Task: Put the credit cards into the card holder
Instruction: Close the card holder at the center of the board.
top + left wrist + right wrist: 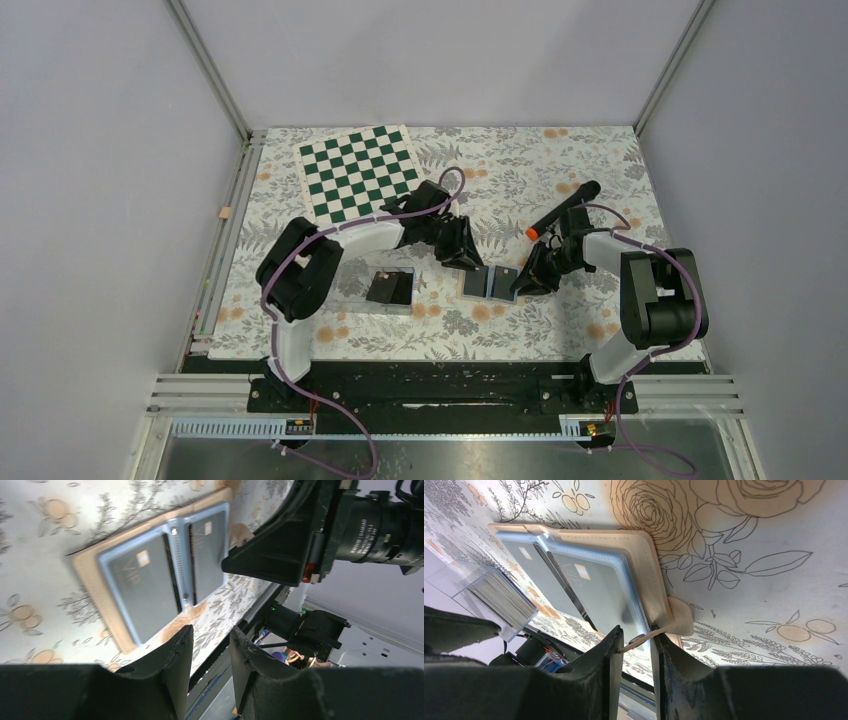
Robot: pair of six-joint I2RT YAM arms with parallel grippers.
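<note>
**Handling.** The card holder [488, 282] lies open flat at the centre of the frame in the top view, its light blue sleeves facing up. It looks light and soft: the tan cover should flex and slide on the cloth if pushed, so it has to be pinned while a card goes in. The best place to hold it is the rounded snap tab [679, 619] on its outer edge, which is clear of the sleeve mouths.

The credit cards [390, 288] look thin, stiff and smooth. They are likely to slip in a weak pinch and are hard to lift off a flat surface. Take one by a short edge, where it stands proud of the stack. The stack sits in a clear tray [459, 582], just left of the holder in the top view. Two cards [145, 592] already show inside the sleeves.

**Arm pose.** Both arms reach forward and inward toward the holder.

- The left gripper [211, 632] is above the holder's upper left corner in the top view. Its jaws are slightly apart and hold nothing.
- The right gripper [636, 637] comes in low from the right. Its jaws appear closed on the snap tab, which spans the gap between the fingertips.
</note>
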